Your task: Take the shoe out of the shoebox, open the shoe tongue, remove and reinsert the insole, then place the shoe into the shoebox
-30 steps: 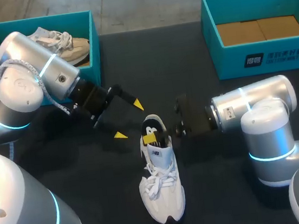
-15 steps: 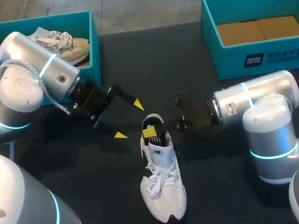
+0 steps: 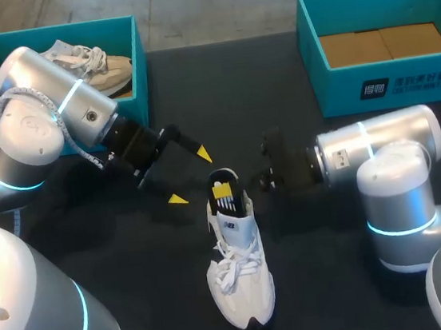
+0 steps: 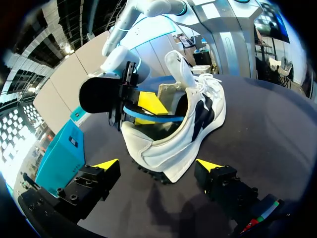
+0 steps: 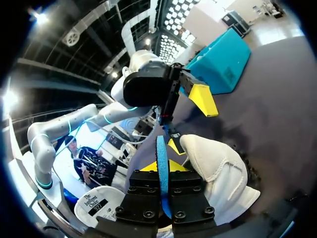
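The white lace-up sneaker [image 3: 237, 267] stands on the black table [image 3: 276, 94], the right gripper [image 5: 162, 171] pinches the thin blue insole [image 5: 161, 148] at its heel opening, and the left gripper [image 3: 190, 177] hangs wide open just beside the heel.

Right gripper [image 4: 145, 110] pinches a blue insole [image 4: 156, 118] in the shoe [image 4: 185, 134] ahead of left gripper [image 4: 157, 164].

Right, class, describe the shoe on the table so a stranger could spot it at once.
On the black table, look in the middle, nearer the robot than both teal shoeboxes. There lies a white lace-up trainer, heel towards the boxes. Unlike the beige trainer in the left box, it sits outside any box, a blue insole at its heel.
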Robot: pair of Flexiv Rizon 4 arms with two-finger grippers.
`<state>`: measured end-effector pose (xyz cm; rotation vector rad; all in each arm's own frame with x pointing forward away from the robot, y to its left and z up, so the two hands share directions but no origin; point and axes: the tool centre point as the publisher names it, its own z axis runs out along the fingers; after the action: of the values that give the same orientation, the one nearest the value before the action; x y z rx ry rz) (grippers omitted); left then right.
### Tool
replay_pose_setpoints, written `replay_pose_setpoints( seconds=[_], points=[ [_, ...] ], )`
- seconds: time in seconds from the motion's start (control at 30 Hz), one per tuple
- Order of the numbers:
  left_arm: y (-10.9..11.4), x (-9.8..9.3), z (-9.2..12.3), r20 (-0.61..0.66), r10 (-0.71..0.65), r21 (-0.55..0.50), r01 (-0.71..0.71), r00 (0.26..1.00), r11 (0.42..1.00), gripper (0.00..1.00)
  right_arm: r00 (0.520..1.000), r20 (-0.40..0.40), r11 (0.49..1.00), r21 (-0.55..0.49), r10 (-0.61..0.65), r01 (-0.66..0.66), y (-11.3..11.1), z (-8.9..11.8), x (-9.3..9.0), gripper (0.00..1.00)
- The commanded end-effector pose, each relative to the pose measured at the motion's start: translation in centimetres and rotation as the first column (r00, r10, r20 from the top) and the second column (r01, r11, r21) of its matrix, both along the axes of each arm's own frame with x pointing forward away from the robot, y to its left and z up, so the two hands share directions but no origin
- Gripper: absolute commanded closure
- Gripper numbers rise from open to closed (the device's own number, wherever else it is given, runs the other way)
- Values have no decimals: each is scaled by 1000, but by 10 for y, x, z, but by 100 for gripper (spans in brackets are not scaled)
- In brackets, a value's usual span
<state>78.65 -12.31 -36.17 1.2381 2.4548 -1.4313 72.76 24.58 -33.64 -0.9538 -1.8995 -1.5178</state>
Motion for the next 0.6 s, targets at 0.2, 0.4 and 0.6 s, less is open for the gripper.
replay_pose_setpoints(
  seconds=[0.2, 0.4, 0.6],
  points=[
    [0, 0, -1, 0, -1, 0, 1, 1000, 1000, 0, 997, -74, 999, -37, -25, 22, 3, -7, -5, 100],
    [0, 0, -1, 0, -1, 0, 1, 1000, 1000, 0, 993, -111, 999, -46, -28, 23, 2, -14, -14, 100],
    [0, 0, -1, 0, -1, 0, 1, 1000, 1000, 0, 991, -131, 999, -44, -26, 20, 2, -19, -22, 100]
  ],
)
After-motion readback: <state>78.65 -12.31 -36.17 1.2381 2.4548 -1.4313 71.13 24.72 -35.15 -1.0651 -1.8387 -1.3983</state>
